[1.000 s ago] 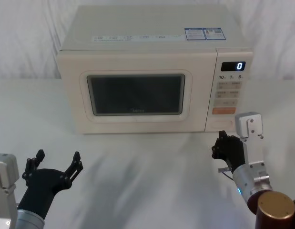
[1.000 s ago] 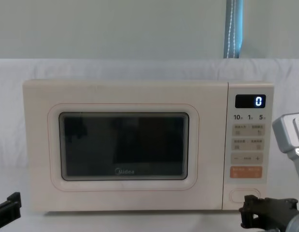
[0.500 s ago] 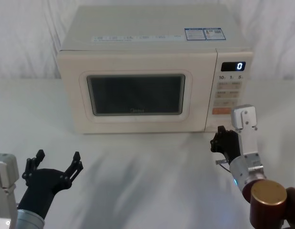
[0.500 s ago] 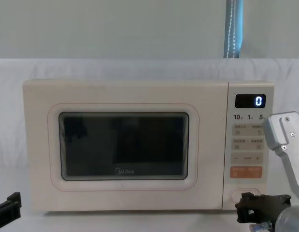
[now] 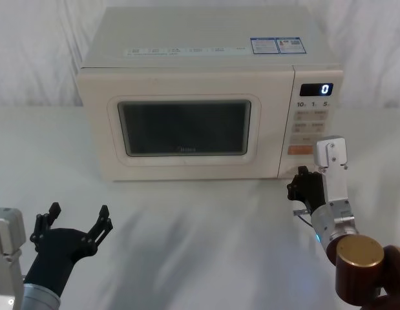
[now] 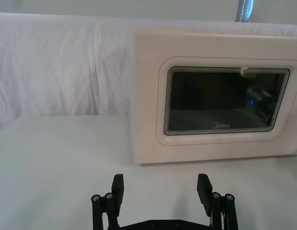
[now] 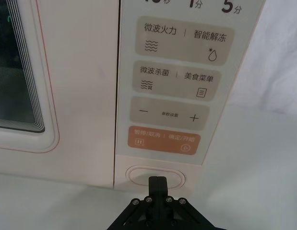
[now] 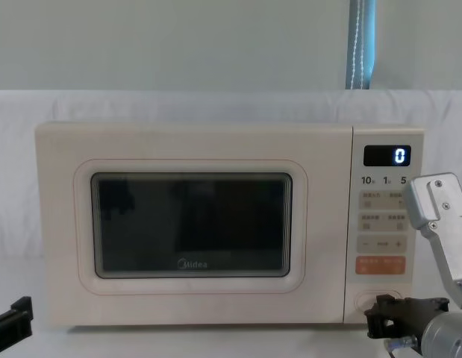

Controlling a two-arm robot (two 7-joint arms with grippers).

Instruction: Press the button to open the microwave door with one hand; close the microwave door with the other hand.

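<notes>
Right end effector (image 7: 158, 181), fingers together, meets button (image 7: 138, 174).

Lighting's bright and even all over, soft shadows on the white table (image 5: 200, 213), a bit of reflected glare in the microwave door (image 6: 228, 100) glass, everything pretty sharp.

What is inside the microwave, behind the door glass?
Nothing can be made out inside. The microwave door is shut, and its dark window shows only reflections in the left wrist view. The right gripper, shut, points at the button; the left gripper waits open.
</notes>
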